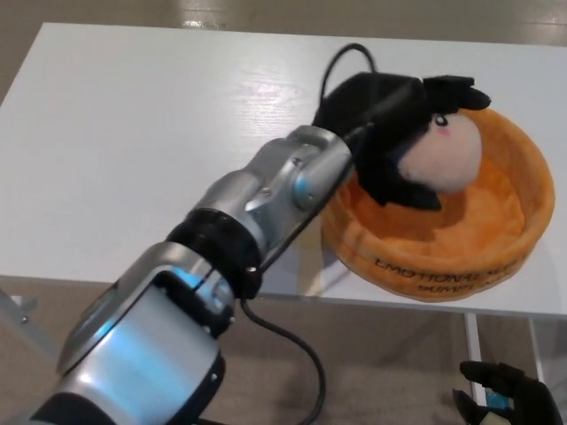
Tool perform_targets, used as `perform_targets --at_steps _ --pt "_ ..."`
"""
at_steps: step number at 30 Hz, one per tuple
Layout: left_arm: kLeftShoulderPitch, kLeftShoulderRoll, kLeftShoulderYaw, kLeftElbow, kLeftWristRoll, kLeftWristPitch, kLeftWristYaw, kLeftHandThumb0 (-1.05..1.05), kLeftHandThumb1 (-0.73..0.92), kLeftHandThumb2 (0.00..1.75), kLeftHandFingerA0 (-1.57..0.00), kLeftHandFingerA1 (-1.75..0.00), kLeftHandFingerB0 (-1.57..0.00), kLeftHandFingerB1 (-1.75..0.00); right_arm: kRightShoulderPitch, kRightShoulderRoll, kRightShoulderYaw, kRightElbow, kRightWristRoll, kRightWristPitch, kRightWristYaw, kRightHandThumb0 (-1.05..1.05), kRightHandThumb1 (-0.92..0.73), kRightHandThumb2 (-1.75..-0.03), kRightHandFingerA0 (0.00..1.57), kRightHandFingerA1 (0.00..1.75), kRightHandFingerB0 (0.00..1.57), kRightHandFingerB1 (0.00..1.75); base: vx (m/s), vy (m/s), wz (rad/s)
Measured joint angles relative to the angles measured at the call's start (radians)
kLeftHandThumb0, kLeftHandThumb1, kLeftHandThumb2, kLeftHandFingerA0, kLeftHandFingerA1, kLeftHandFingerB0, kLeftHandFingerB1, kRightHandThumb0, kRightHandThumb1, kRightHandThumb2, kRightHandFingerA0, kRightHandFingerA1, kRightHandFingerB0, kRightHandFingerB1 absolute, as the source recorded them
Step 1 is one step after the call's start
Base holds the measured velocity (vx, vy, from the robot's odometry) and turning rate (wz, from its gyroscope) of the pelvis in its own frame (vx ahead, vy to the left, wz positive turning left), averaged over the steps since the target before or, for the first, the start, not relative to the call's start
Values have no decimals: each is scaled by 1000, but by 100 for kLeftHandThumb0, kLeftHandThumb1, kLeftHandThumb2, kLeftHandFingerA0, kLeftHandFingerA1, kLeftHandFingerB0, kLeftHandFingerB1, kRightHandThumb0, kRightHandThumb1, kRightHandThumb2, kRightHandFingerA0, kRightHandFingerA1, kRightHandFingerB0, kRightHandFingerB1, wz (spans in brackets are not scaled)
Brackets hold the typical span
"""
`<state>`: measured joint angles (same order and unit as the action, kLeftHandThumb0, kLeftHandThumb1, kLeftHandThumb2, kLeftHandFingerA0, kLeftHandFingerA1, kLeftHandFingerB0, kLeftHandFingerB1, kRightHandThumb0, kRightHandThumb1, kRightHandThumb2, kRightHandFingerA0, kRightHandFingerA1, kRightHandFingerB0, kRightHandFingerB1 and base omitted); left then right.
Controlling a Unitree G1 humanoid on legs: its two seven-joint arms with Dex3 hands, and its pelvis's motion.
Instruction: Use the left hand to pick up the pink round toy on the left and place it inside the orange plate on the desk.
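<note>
My left hand (376,115) is opening around the pink round toy (440,159), a pale pink plush ball. The hand and the toy are over the middle of the orange plate (416,257), a soft round bowl with a raised rim at the right of the white desk (133,150). I cannot tell if the toy touches the plate's floor. My left forearm stretches from the lower left across the plate's left rim. My right hand (509,405) hangs low at the bottom right, below the desk's edge, fingers apart and holding nothing.
A tan tape cross (310,279) on the desk shows beside the plate, mostly hidden under my arm. A black cable (283,341) loops off the left arm. The desk's front edge runs just below the plate.
</note>
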<state>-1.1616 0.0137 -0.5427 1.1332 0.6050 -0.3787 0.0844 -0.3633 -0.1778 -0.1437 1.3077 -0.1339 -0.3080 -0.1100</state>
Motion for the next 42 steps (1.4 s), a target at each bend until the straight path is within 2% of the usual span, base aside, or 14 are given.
perform_targets --at_steps 10,19,21,22,28,33,34,35,36,37,38,39,40,42 --pt "-7 -26 -28 24 13 84 -94 -76 40 86 0 0 0 0 0 1 2 0 1 1 0 -39 -62 -58 56 55 64 51 0 0 0" --pt "-7 -6 -19 1 10 94 -149 -76 40 85 0 0 0 -6 0 2 2 0 1 1 0 -37 -61 -57 55 56 65 53 0 0 0" --pt "-7 12 -4 -31 8 86 -149 -76 40 85 0 0 0 -6 0 2 2 0 1 1 0 -37 -61 -57 55 56 65 53 0 0 0" --pt "-7 18 4 -46 6 82 -149 -92 46 66 0 0 0 -12 0 2 2 0 1 1 -1 -38 -61 -58 54 55 65 52 0 0 0" --pt "0 51 41 -151 -2 64 -153 -98 49 67 0 0 0 -12 -2 2 8 0 -1 2 -1 -36 -61 -58 55 56 63 52 0 0 0" --pt "40 110 102 -350 -36 48 -191 -96 48 67 0 0 0 -4 -2 4 8 0 -2 5 0 -38 -60 -57 57 59 64 52 0 0 0" --pt "46 121 109 -383 -40 47 -200 -85 46 60 0 0 0 -13 -2 4 8 0 -2 5 0 -37 -61 -57 55 58 64 52 0 0 0" --pt "53 129 117 -410 -44 47 -208 -85 46 60 0 0 0 -13 -2 4 8 0 -2 6 0 -37 -61 -57 55 58 64 52 0 0 0" --pt "63 138 126 -444 -50 48 -217 -54 37 70 0 0 -4 -19 -2 4 8 0 -2 6 0 -37 -61 -58 55 56 64 52 0 0 0" --pt "75 149 133 -484 -58 50 -227 -54 37 70 0 0 -4 -19 -2 4 8 0 -2 6 0 -37 -61 -58 55 56 64 52 0 0 0" --pt "82 155 137 -507 -62 51 -234 -6 42 52 0 -12 -17 -29 -2 4 8 0 -2 6 0 -36 -61 -57 54 55 64 52 0 0 0" --pt "89 161 142 -528 -66 52 -238 -6 42 52 0 -12 -17 -29 -3 4 8 -1 -2 6 0 -36 -61 -57 54 55 64 52 0 0 0" --pt "110 174 159 -592 -79 55 -254 -1 39 66 0 -14 -12 -38 -3 3 8 -1 -3 6 0 -36 -60 -57 55 57 64 52 0 0 0" --pt "140 184 177 -654 -96 57 -266 -1 39 66 0 -14 -12 -38 -4 3 8 -2 -4 6 0 -36 -60 -57 55 57 64 52 0 0 0"
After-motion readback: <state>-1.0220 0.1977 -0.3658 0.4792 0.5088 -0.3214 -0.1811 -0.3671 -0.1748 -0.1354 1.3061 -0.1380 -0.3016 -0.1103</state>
